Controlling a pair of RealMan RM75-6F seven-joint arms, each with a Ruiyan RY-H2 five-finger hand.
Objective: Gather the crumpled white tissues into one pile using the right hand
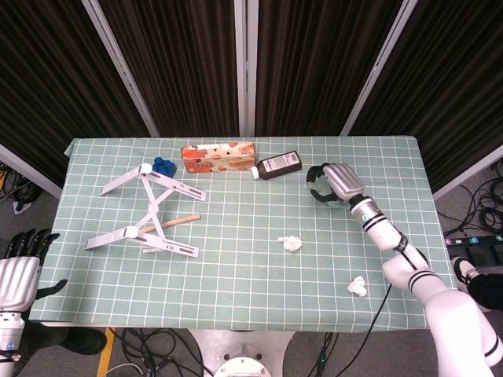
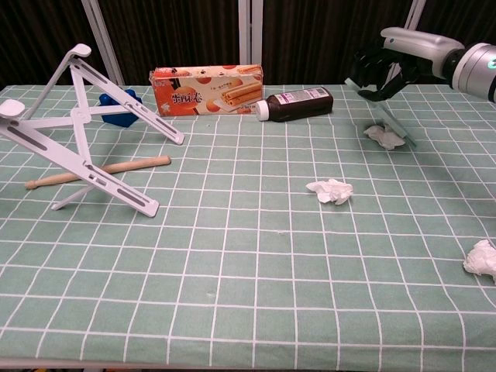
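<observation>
Three crumpled white tissues lie on the green checked tablecloth. One sits mid-table (image 1: 291,243) (image 2: 329,191), one near the front right edge (image 1: 357,286) (image 2: 481,260), and one at the far right (image 2: 385,137). My right hand (image 1: 330,182) (image 2: 390,63) hovers over that far tissue, next to the dark bottle. It grips a pale green brush (image 2: 400,128) whose lower end reaches down to the tissue. The head view hides most of this tissue under the hand. My left hand (image 1: 17,275) hangs off the table's front left corner, fingers apart and holding nothing.
A dark bottle (image 1: 279,165) (image 2: 296,104) lies just left of the right hand, with a snack box (image 1: 218,157) beside it. A white folding stand (image 1: 149,212), a wooden stick (image 1: 169,223) and a blue object (image 1: 163,166) occupy the left half.
</observation>
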